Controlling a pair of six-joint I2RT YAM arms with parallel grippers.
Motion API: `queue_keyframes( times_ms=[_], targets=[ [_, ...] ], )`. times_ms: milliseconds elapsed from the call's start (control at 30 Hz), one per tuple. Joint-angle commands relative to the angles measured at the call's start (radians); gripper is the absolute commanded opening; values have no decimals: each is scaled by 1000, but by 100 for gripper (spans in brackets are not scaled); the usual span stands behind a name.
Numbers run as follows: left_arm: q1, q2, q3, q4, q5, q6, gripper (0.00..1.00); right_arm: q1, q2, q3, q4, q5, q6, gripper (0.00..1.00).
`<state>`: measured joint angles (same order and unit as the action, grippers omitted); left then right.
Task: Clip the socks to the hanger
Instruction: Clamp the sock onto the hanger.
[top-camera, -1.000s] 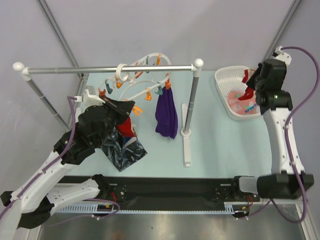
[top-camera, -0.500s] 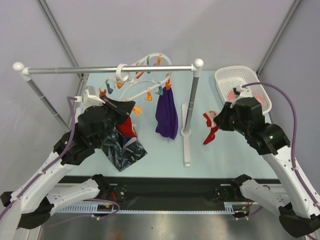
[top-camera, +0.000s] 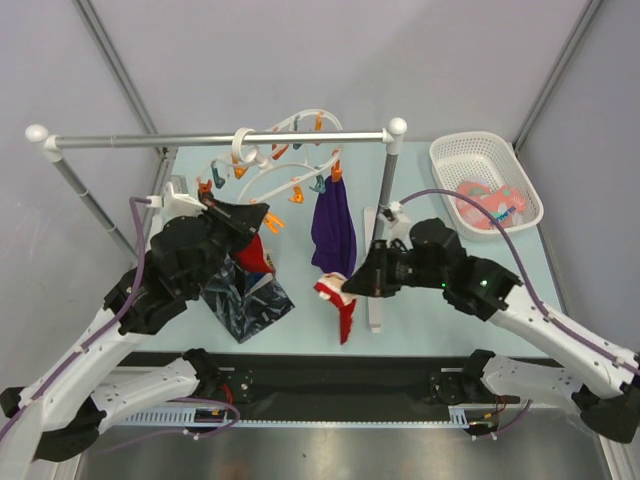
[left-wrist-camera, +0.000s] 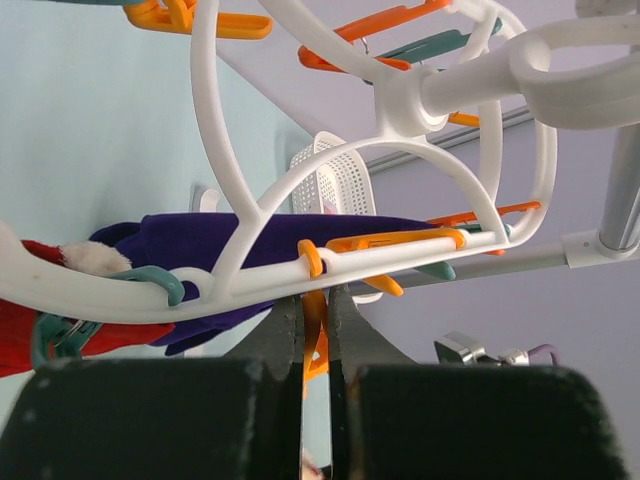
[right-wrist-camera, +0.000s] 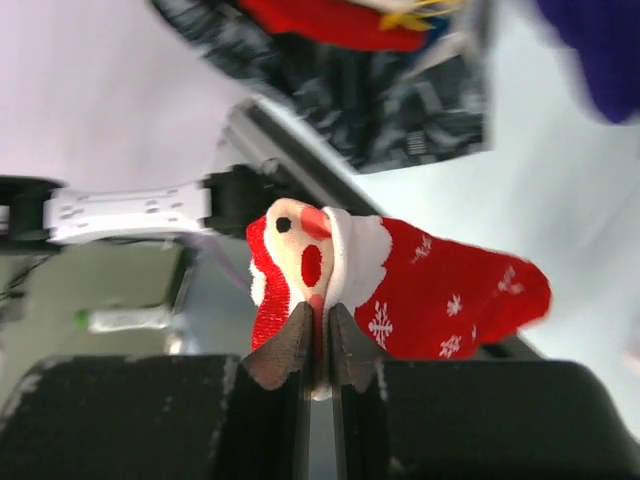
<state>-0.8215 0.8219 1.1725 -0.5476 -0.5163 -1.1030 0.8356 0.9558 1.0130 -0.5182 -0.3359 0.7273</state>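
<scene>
- Red snowflake-dotted sock hung pinched by its cuff in the closed right gripper, below the purple cloth.
- Orange plastic clothespin on the white oval hanger sat clamped in the left gripper.

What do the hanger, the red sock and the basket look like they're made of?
The hanger: smooth, slightly glossy white plastic, by its moulded rings. The red sock: soft matte knit fabric, probably, with a fuzzy white cuff. The basket: likely white plastic, with lattice walls.
</scene>
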Motion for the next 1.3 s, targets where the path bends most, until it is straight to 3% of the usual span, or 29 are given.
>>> queue_keyframes(
  times_ms=[0, 300, 467, 767, 1267],
  targets=[
    [-1, -9, -19, -68, 38, -11, 0, 97, 60, 73, 249, 78, 147, 0],
    [-1, -9, -27, -57, 67, -27, 0, 126, 142, 56, 451, 268, 458, 0],
    [-2, -6, -28, -49, 82, -31, 0, 151, 185, 98, 422, 353, 521, 0],
    [-2, -13, -39, -52, 75, -34, 0, 157, 224, 134, 445, 440, 572, 0],
    [-1, -9, -34, -40, 84, -37, 0, 166, 261, 164, 445, 446, 570, 0]
  ],
)
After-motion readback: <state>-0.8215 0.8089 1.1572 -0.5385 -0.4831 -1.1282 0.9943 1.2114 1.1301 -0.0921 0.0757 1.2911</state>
